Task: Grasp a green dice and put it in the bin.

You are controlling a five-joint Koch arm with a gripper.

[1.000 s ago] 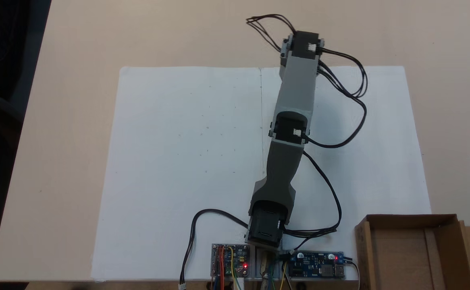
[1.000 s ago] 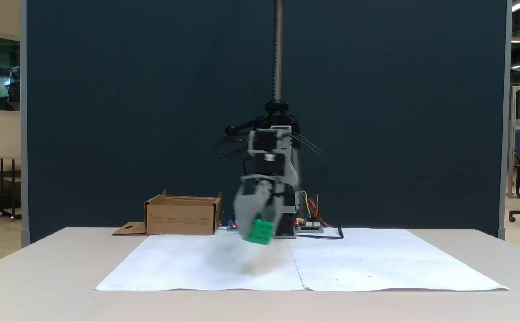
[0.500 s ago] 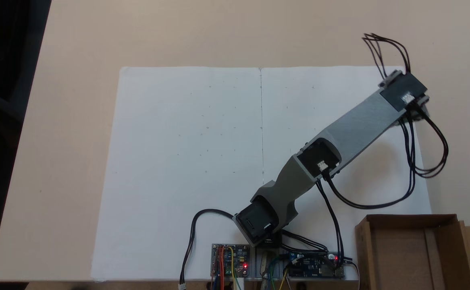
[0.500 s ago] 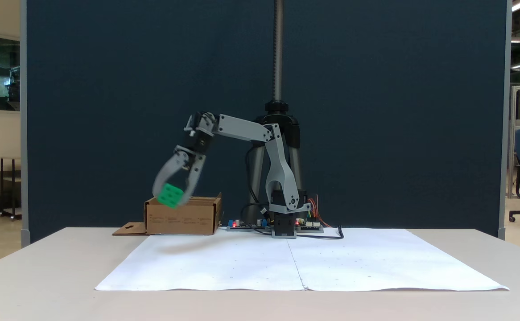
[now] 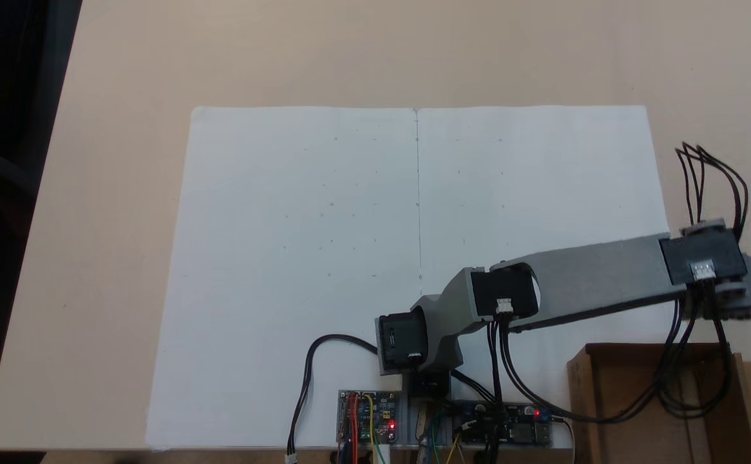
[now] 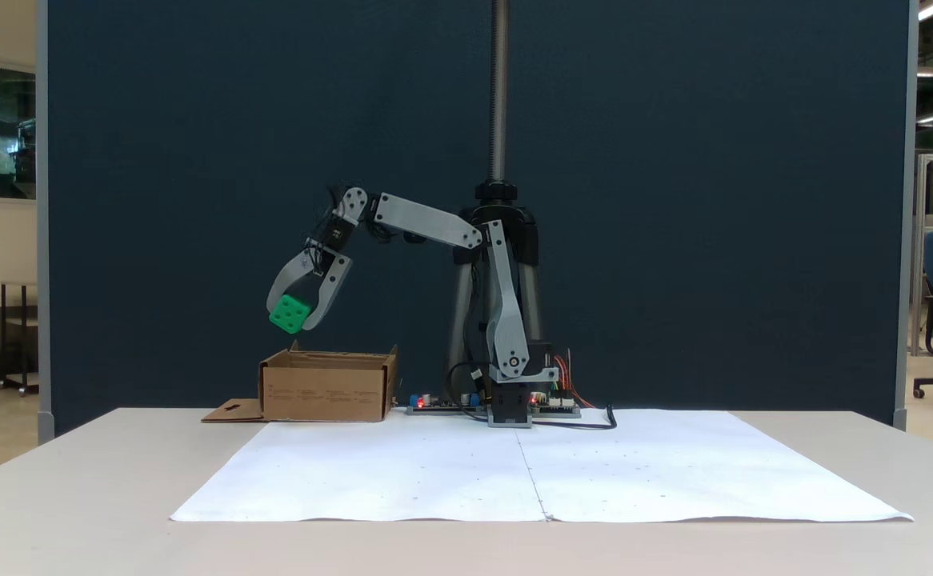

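Both fixed views show white paper (image 6: 402, 472) on the table (image 6: 74, 496), with circuit boards (image 5: 369, 425) by the arm's base. Black wires (image 5: 684, 386) hang across the bin (image 5: 614, 412), cut off at the bottom edge. Seen from the side, the gripper (image 6: 297, 316) squeezes the green dice (image 6: 289, 314), tilted on a corner, above the bin's (image 6: 326, 392) left end.

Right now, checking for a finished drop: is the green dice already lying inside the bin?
No, the gripper holds the green dice in the air above the bin.
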